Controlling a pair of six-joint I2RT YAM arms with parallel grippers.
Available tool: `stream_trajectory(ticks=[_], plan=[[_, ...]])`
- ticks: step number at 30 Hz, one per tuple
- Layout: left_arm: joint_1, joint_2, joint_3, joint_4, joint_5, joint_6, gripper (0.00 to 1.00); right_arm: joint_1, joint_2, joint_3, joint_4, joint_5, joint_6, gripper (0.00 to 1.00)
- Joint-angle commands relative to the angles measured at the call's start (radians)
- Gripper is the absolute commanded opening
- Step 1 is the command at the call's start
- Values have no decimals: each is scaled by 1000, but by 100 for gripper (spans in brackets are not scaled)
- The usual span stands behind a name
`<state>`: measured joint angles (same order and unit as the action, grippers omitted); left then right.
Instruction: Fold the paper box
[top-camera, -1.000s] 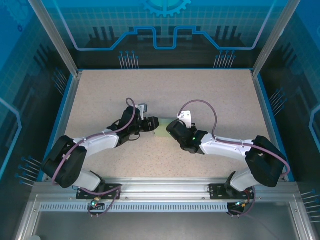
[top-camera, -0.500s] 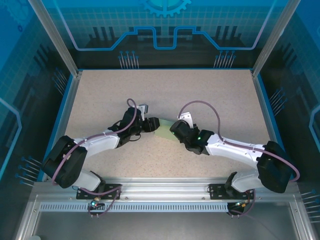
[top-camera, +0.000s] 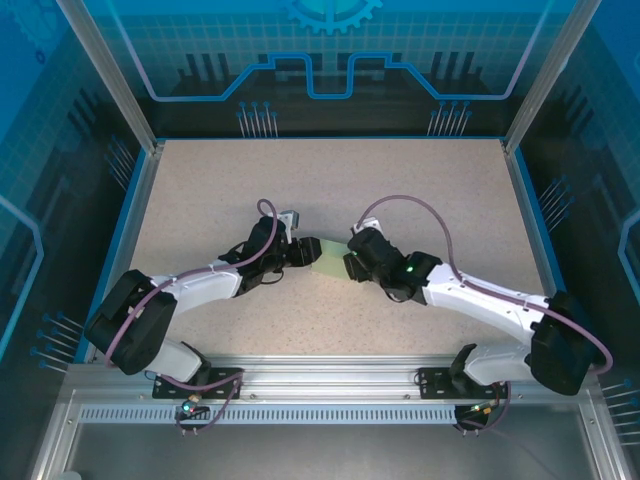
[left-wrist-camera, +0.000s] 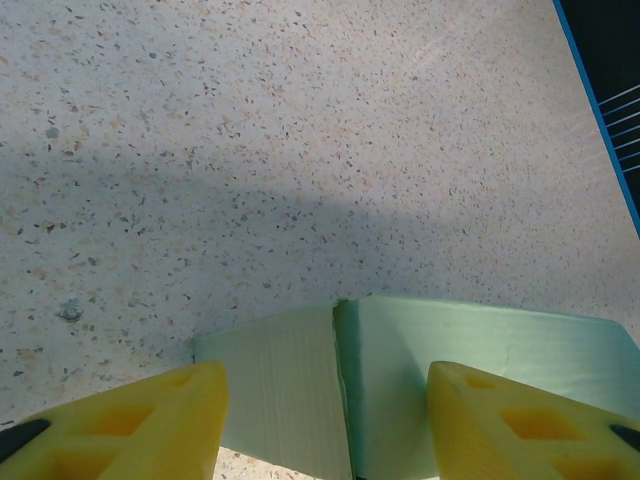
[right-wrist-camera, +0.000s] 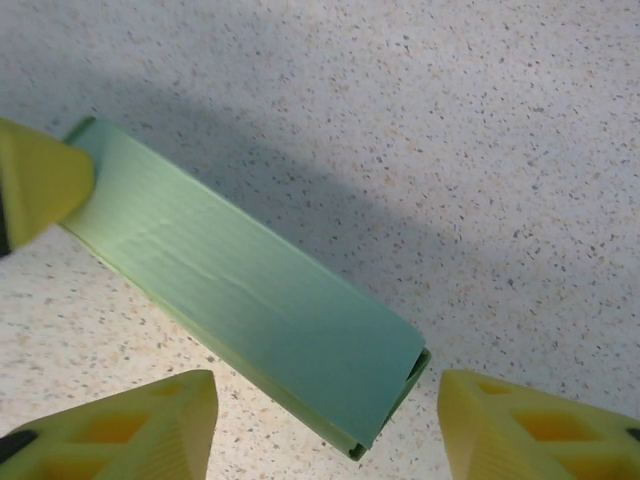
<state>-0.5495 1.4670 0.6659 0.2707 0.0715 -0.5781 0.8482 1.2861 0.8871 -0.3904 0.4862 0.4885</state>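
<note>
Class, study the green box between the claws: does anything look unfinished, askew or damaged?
Yes. The paper box is not closed: one end gapes open in the right wrist view, and a ribbed flap sticks out untucked in the left wrist view.

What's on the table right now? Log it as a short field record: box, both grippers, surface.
paper box: mint-green, folded into a slim rectangular box, lying flat between the two arms
left gripper: open, fingers spread over one end of the box
right gripper: open, fingers spread over the other end, whose opening shows
table: speckled beige
</note>
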Motion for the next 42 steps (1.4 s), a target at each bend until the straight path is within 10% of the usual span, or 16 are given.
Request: stream_trajectory(ticks=[1, 15, 27, 42], plan=[[-13, 20, -3, -115, -25, 20, 55, -66, -41, 26, 2, -112, 15, 63], [-19, 1, -3, -123, -29, 24, 55, -372, 12, -154, 144, -579, 133, 59], [-18, -14, -38, -122, 3, 17, 49, -434, 90, -269, 216, -637, 133, 35], [-16, -62, 93, -137, -5, 33, 64, -433, 21, -36, 105, -652, 51, 53]])
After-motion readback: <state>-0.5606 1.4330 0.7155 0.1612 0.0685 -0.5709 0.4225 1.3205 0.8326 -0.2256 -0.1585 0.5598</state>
